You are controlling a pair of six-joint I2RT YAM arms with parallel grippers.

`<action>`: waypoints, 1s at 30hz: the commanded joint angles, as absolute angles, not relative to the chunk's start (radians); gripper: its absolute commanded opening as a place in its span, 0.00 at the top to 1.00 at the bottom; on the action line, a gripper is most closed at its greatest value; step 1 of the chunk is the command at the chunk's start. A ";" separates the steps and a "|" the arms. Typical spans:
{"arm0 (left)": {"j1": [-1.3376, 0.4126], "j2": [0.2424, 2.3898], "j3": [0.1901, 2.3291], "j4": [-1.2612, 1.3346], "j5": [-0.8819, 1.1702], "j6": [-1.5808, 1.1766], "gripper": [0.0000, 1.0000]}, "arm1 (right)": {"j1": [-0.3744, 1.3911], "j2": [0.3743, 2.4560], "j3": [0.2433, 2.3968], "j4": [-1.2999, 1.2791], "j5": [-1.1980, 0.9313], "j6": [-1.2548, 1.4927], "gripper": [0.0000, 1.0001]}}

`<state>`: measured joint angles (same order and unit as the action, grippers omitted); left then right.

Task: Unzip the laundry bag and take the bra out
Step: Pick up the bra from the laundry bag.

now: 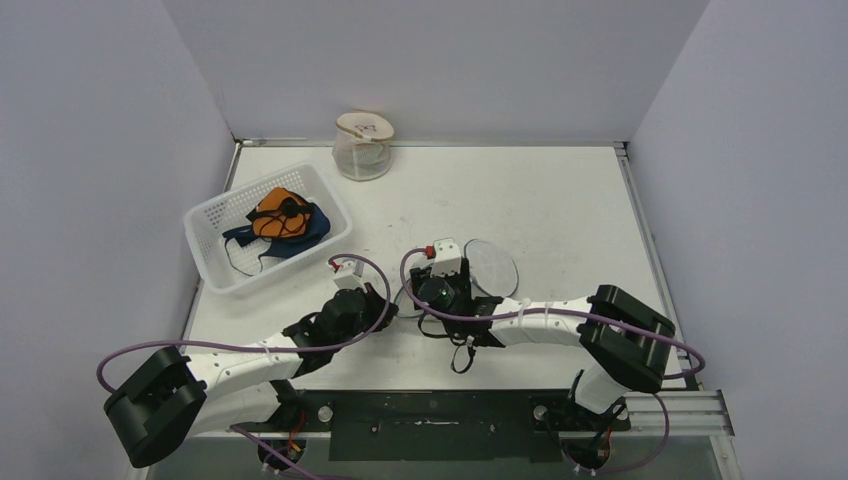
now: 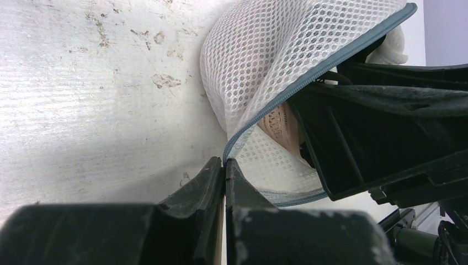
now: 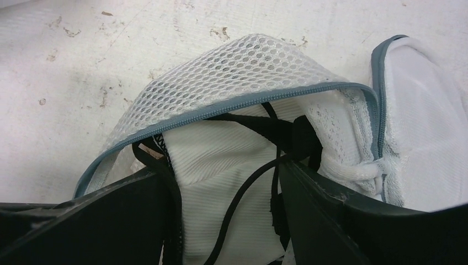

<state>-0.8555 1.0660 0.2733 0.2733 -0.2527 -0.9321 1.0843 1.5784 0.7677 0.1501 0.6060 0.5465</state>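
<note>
Both arms reach low over the table (image 1: 560,200), forearms angled inward so the wrists nearly meet at mid-table. The left gripper (image 2: 225,165) is clamped tight on the grey zipper edge (image 2: 309,74) of the mesh laundry bag (image 1: 495,265), which lies beside the right wrist. The right gripper (image 3: 221,171) is pushed into the bag's mouth. Its fingers are spread wide either side of the white, black-strapped bra (image 3: 215,143) inside; I can't tell if they press it. The round bag bulges open, mouth gaping toward both grippers, zip line running away from the left pinch.
</note>
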 commanded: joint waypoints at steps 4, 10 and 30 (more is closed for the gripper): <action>-0.854 1.052 0.288 0.283 -0.244 -0.923 1.00 | 1.064 1.458 0.671 0.328 0.567 0.574 0.26; -0.854 1.057 0.297 0.281 -0.244 -0.920 1.00 | 1.042 1.437 0.655 0.324 0.553 0.592 0.26; -0.854 1.038 0.328 0.268 -0.246 -0.922 1.00 | 1.031 1.568 0.718 0.195 0.478 0.551 0.47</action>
